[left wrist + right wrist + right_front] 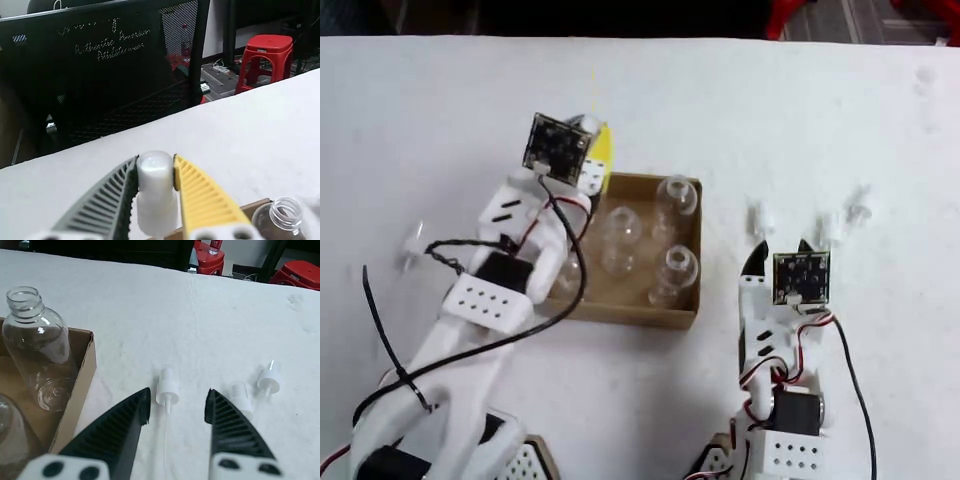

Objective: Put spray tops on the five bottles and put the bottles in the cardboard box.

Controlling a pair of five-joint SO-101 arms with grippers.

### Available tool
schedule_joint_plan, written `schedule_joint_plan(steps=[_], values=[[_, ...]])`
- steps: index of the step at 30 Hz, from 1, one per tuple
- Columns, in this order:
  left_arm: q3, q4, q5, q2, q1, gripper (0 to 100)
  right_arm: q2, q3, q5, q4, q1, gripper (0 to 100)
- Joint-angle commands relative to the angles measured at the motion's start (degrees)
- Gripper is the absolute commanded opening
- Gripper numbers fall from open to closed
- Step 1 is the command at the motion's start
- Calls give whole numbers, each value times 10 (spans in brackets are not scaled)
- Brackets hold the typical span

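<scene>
The cardboard box [685, 318] holds several clear open-necked bottles [677, 200], [620, 238], [674, 272]. My left gripper [588, 130] hovers over the box's far left corner, shut on a white spray top [155, 192]; an open bottle neck [284, 212] stands just beside it. My right gripper [177, 407] is open, low over the table right of the box. A spray top [166, 386] lies just beyond its black fingers [127, 420]. Two more spray tops [241, 395], [269, 380] lie a little farther right. One bottle [37, 340] stands in the box's near corner.
A small clear piece [415, 242] lies on the white table left of the left arm. The loose spray tops [758, 218], [858, 212] sit between the box and the table's right side. Chairs and red stools [262, 57] stand beyond the far edge.
</scene>
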Motion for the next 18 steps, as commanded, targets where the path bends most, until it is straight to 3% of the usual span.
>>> schedule_joint_plan(steps=[1, 9, 15, 18], values=[[-6, 47, 43, -8, 4, 24, -2, 5, 7, -4, 0, 159], [33, 67, 47, -87, 6, 32, -3, 5, 7, -4, 0, 159], [79, 63, 48, -131, 3, 178, -3, 5, 7, -4, 0, 159], [85, 63, 48, -131, 3, 166, -3, 5, 7, -4, 0, 159]])
